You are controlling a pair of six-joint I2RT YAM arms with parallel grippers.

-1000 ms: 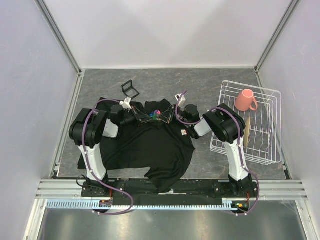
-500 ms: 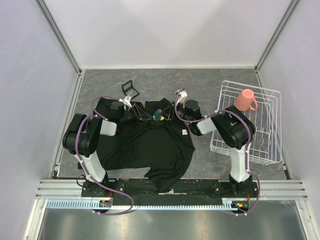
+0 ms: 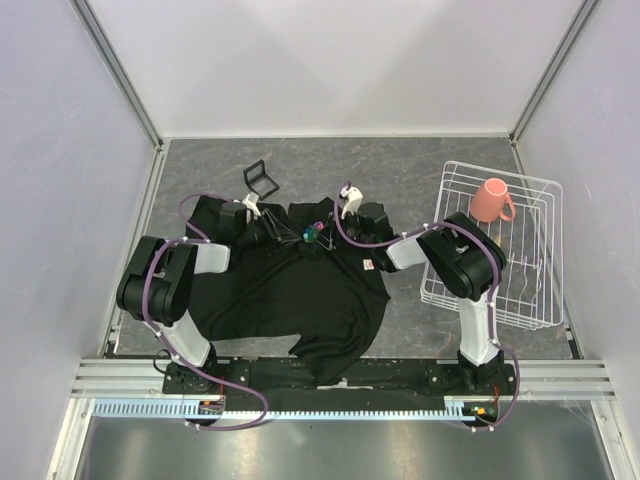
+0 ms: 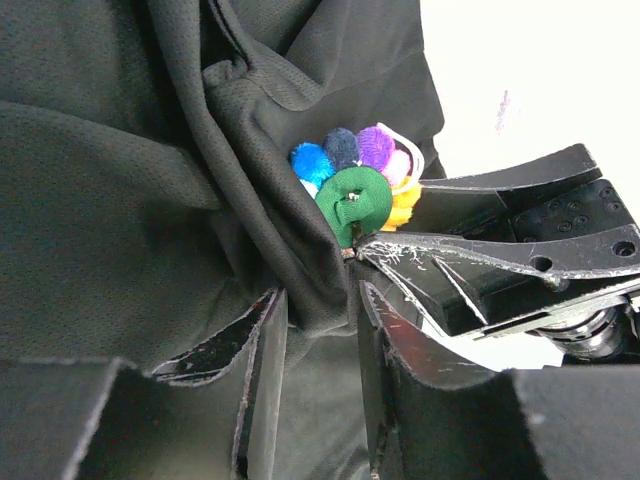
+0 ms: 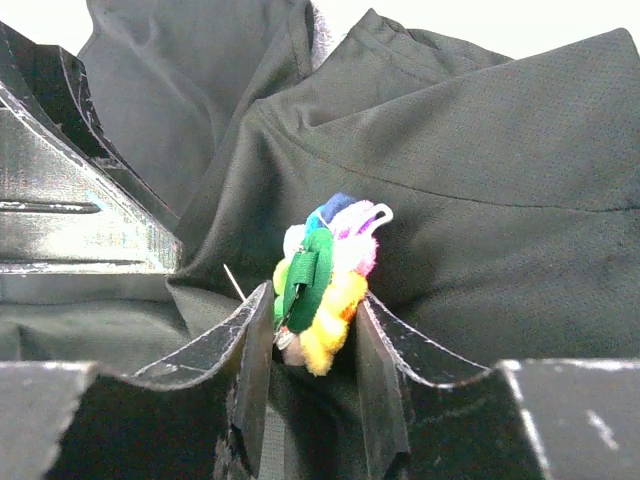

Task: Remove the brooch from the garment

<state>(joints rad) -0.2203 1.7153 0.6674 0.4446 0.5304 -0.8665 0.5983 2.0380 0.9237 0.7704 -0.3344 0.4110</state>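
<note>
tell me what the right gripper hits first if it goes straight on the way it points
The brooch, sitting between the fingertips of the right gripper; the shirt lies just behind, though depth is hard to judge.

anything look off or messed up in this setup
The garment isn't lying flat: it is bunched into raised folds around the brooch. What looks like a thin bare pin sticks out of the cloth beside the brooch. Nothing looks spilled or broken.
</note>
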